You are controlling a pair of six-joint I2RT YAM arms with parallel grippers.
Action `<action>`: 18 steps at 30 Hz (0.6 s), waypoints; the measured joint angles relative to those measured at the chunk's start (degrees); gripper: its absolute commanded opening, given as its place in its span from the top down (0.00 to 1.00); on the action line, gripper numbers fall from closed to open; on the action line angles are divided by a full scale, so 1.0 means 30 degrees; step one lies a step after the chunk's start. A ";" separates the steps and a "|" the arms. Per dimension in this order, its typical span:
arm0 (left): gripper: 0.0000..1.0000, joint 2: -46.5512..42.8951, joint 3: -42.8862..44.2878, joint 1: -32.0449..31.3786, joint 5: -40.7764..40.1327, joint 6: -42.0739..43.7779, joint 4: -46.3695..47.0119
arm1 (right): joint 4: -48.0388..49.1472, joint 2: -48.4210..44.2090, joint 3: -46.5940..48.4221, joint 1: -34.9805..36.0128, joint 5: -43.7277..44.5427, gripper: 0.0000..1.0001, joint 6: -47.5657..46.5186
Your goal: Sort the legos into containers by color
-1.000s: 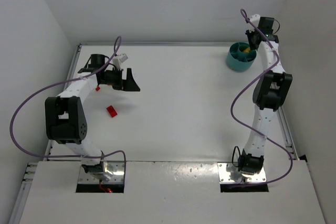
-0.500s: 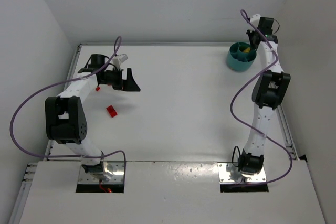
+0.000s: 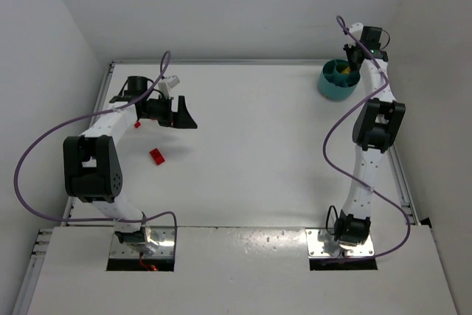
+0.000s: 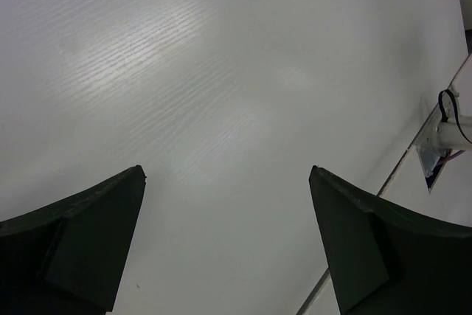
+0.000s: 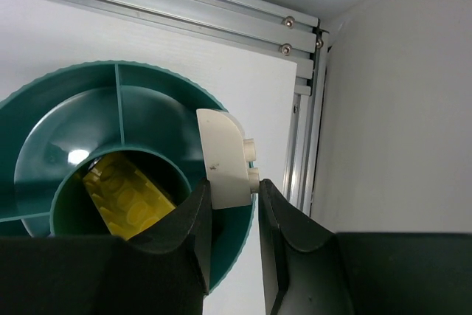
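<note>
The round teal tub (image 3: 335,84) stands at the table's far right corner. In the right wrist view its rim (image 5: 66,79) shows, with a yellow lego (image 5: 125,204) in the centre compartment. My right gripper (image 5: 234,186) is shut on a whitish lego (image 5: 225,156) and holds it above the tub's right rim; the gripper also shows in the top view (image 3: 354,57). A red lego (image 3: 157,156) lies on the table at the left, and a smaller red piece (image 3: 137,124) beside the left arm. My left gripper (image 3: 184,112) is open and empty over bare table (image 4: 227,182).
An aluminium rail (image 5: 221,5) runs along the table's far edge behind the tub, and a side rail (image 5: 306,145) and the white wall stand close to its right. Purple cables loop off both arms (image 3: 335,138).
My right arm has shifted slightly down and to the left with the whitish lego. The left arm and the red legos have not moved.
</note>
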 measured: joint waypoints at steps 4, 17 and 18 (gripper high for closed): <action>0.00 0.0000 0.0000 0.0000 0.0073 0.0000 0.0000 | 0.0007 0.0007 0.0022 0.0000 -0.0153 0.72 0.0022; 0.00 0.0000 0.0000 0.0000 0.0124 0.0000 0.0000 | 0.0277 0.0000 0.0000 -0.0102 -0.0240 0.55 0.0364; 0.00 0.0000 0.0000 0.0000 0.0124 0.0000 0.0000 | 0.0386 -0.0015 -0.0073 -0.0102 -0.0240 0.55 0.0393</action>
